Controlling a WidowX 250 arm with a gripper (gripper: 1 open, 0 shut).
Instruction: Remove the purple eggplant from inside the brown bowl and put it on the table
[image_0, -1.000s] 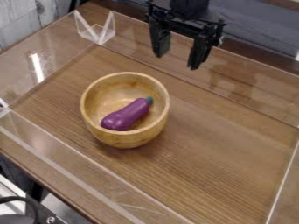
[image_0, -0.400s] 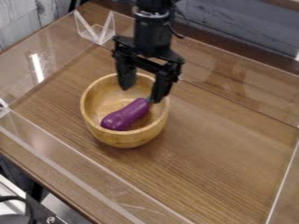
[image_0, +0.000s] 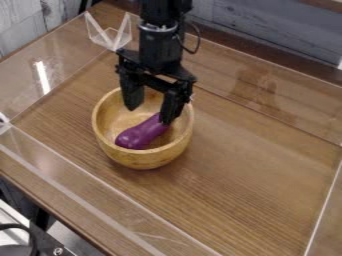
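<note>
Purple eggplant (image_0: 142, 133) lies below spread fingers (image_0: 132, 94), inside brown bowl (image_0: 112, 146) rim.

Purple eggplant (image_0: 142, 133), light-brown grained bowl (image_0: 118, 155), brown wood-grain table (image_0: 241, 160), black tool (image_0: 152, 106).

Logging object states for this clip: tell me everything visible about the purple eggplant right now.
The purple eggplant is a small, glossy, plastic-looking toy, elongated with a rounded bulbous end toward the lower left. It lies on its side inside the brown bowl, resting on the bowl's floor. Its upper-right end is hidden behind the gripper, whose open jaws hang just above it; whether they touch it cannot be told.
</note>
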